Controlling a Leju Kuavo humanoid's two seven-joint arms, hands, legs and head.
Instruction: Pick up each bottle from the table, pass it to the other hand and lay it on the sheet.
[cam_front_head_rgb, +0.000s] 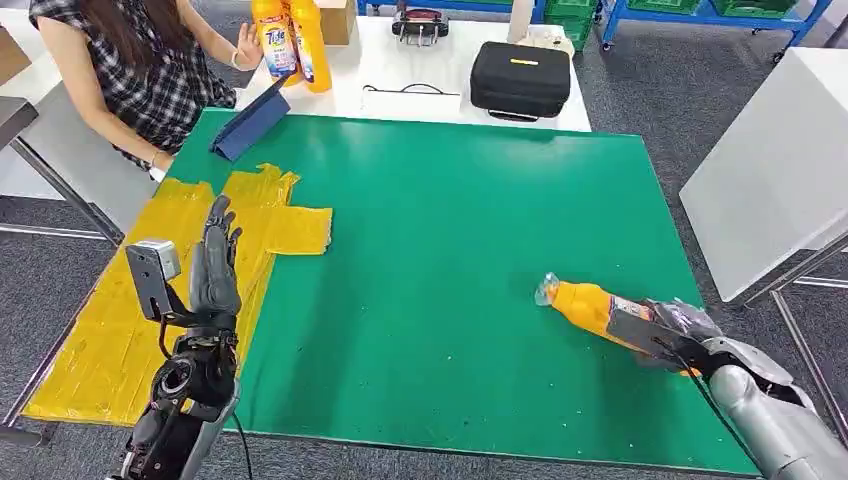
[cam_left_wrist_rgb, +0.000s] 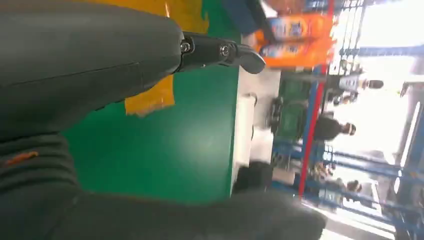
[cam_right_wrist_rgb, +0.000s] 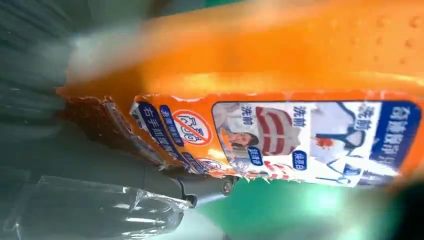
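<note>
Gripped in the right hand (cam_front_head_rgb: 680, 330), the orange bottle (cam_front_head_rgb: 590, 305) is looking like glossy plastic, its paper label (cam_right_wrist_rgb: 280, 137) torn. Beneath the left hand (cam_front_head_rgb: 215, 265), the yellow sheet (cam_front_head_rgb: 120, 340) is showing crinkled, perhaps plastic film.

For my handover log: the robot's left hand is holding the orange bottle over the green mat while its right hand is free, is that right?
Not quite: the hands are swapped. The head view shows the right hand holding the bottle over the mat, and the left hand free.
</note>
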